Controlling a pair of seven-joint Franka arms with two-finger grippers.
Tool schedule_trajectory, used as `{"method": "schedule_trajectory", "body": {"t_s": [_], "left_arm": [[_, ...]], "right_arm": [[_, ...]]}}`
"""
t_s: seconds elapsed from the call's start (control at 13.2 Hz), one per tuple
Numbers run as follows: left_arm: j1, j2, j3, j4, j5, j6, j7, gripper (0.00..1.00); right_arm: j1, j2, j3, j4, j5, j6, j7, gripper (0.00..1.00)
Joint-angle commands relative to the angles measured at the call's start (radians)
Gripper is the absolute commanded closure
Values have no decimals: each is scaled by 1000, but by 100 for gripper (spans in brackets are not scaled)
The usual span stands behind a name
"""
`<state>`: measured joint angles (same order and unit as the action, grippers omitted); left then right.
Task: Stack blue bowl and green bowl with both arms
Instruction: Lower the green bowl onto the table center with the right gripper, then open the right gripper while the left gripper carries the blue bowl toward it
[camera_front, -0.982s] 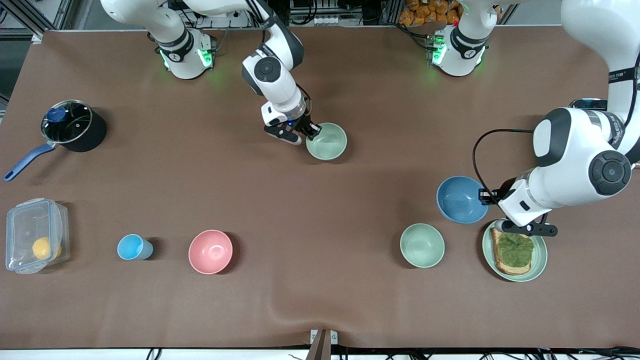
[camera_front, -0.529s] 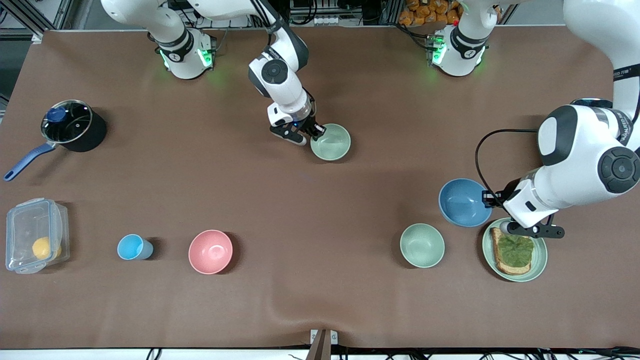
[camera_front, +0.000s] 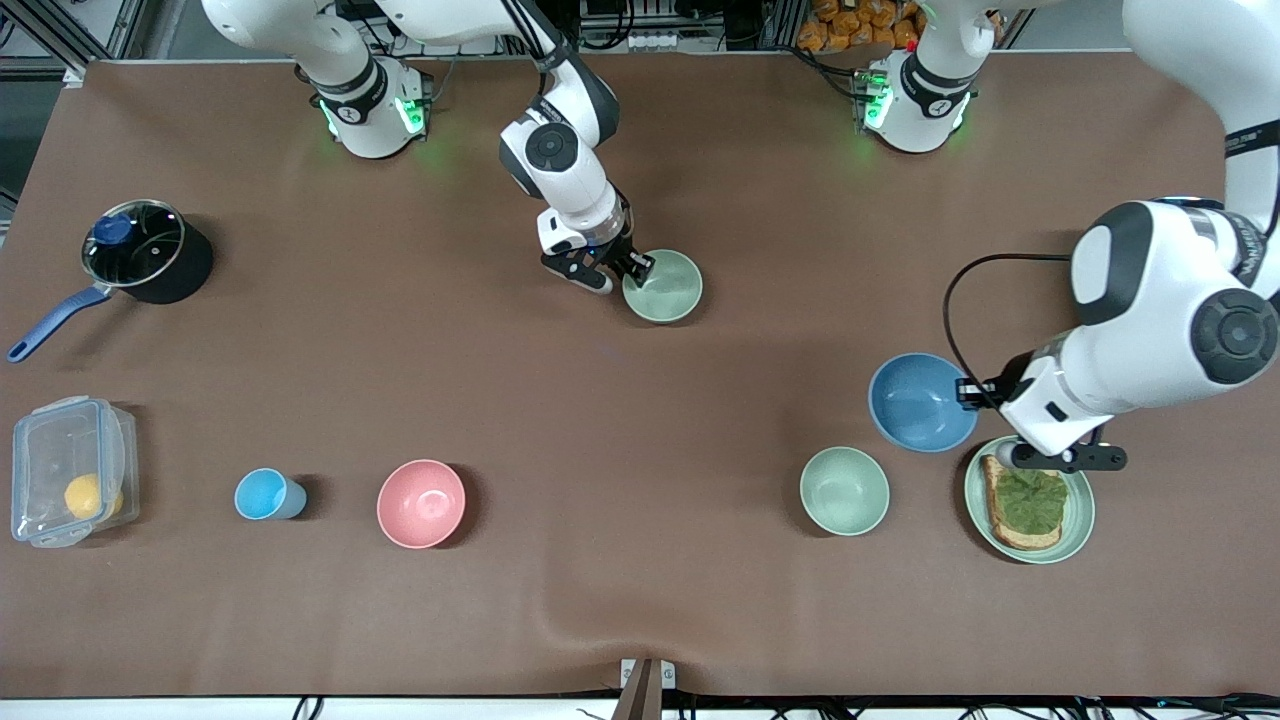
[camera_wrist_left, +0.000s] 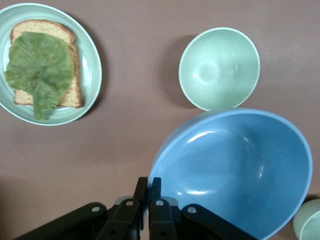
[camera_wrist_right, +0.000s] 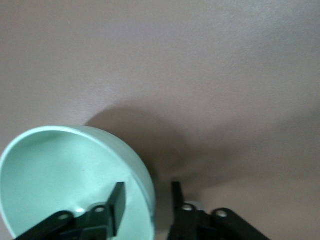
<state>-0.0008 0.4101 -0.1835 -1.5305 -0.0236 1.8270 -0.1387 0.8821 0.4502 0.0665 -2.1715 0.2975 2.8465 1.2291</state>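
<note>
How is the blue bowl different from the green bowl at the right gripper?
The blue bowl is sky blue and pinched at its rim by the shut left gripper. The green bowl is pale sage; the right gripper straddles its rim, fingers apart. Both are round and look alike in size.

even, bright overhead light across brown counter in front view; no harsh glare. soft short shadows beside pink bowl and blue cup, on side toward left arm's end. green status lights glow at both arm bases. front view sharp. right wrist view soft, slightly blurred; broad dark shadow on counter beside green bowl. left wrist view clearer; mild sheen inside blue bowl.
</note>
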Motion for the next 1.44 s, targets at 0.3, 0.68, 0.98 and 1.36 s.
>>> {"method": "schedule_trajectory", "body": {"t_s": [0.3,0.68,0.98,1.36], "left_arm": [[-1,-8,-76,12,-45,-23,-122,100],[4,-19,-151,-2,-88,-31,-249,100],[-8,-20,-182,-43,-90,-28,-289,100],[-22,-45,-198,-125,-90,38,-335,100]], "right_arm": [[8,-77,-68,81,20,-209,58,0],[-87,-73,-82,213,28,-489,288,0],[-123,2,-83,210,271,-435,345,0],[-141,85,-82,202,383,-388,330,0]]}}
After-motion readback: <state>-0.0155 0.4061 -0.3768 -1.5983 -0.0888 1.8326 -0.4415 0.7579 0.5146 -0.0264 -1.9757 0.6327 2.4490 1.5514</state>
